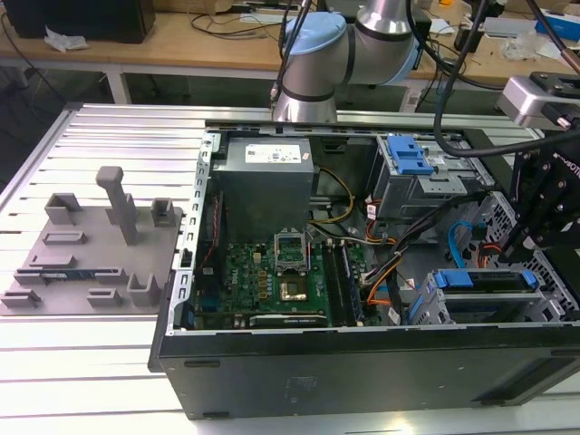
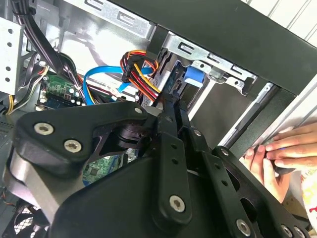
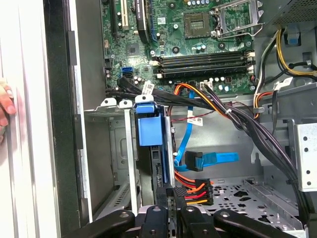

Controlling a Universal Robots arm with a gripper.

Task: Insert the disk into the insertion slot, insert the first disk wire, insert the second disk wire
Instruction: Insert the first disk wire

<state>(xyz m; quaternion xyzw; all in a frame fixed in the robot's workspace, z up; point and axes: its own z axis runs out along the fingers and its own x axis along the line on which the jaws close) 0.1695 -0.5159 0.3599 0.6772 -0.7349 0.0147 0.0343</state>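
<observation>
Sitting in the insertion slot (image 1: 430, 313) of the open computer case (image 1: 362, 362) on the desk (image 1: 91, 362), the disk (image 3: 148, 126) shows its blue carrier. The claw (image 3: 167, 194) has its fingers drawn together at the disk's end, where red, orange and yellow wires (image 3: 190, 188) arrive; whether they pinch a plug, I cannot tell. A blue cable (image 3: 213, 158) lies near. A person's hand (image 2: 280, 151) rests just outside the case wall.

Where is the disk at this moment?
In the exterior view, the disk sits in the insertion slot at the exterior view's right, against the near wall of the case, with the taller cage and its blue latch beyond it.
</observation>
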